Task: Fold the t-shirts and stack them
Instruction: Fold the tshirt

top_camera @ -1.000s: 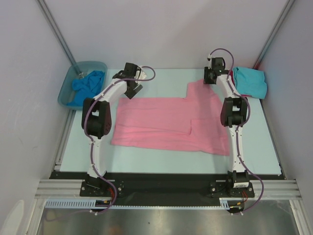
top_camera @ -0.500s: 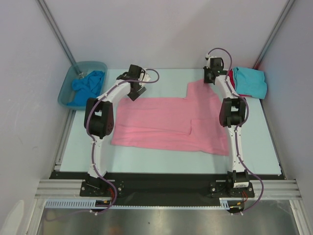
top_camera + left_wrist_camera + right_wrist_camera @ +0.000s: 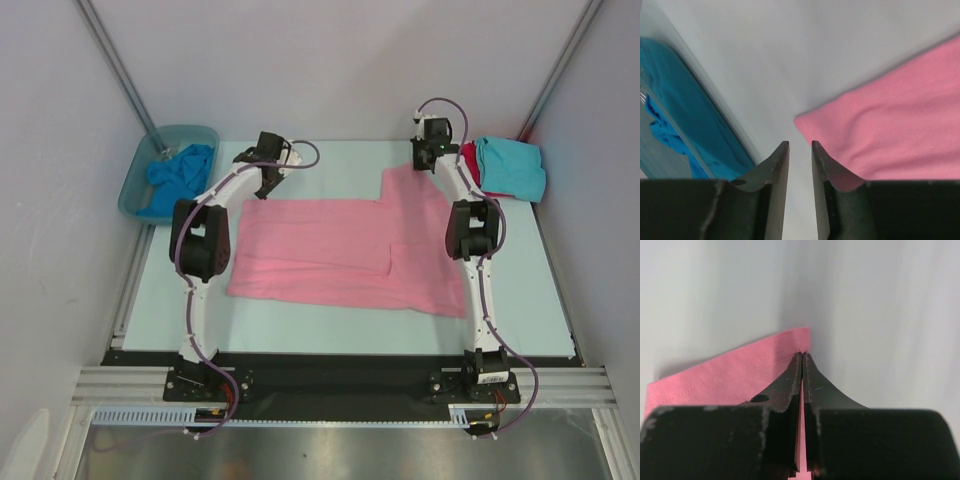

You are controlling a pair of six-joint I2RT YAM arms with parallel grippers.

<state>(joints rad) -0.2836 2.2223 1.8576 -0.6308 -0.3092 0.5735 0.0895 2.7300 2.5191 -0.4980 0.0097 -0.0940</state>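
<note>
Four t-shirts are in view. The counter (image 3: 340, 325) carries the biggest, a pink t-shirt (image 3: 330, 245). It is spread flat across the middle, with one part reaching toward the far edge on the right side. Just off the counter's far left corner sits a see-through tub (image 3: 135, 180) with a crumpled blue t-shirt (image 3: 180, 172) inside. At the far right corner a folded turquoise t-shirt (image 3: 512, 165) lies on a red t-shirt (image 3: 467, 153), of which only a strip shows at the left. The right fingers (image 3: 802, 360) are closed tight on a far corner of the pink t-shirt, with a sliver of pink cloth pinched between them. The left fingers (image 3: 786, 152) stand at the pink t-shirt's far left corner, a narrow gap between them. Bare counter shows in that gap, the corner's tip lies just ahead, and they grip no cloth.
</note>
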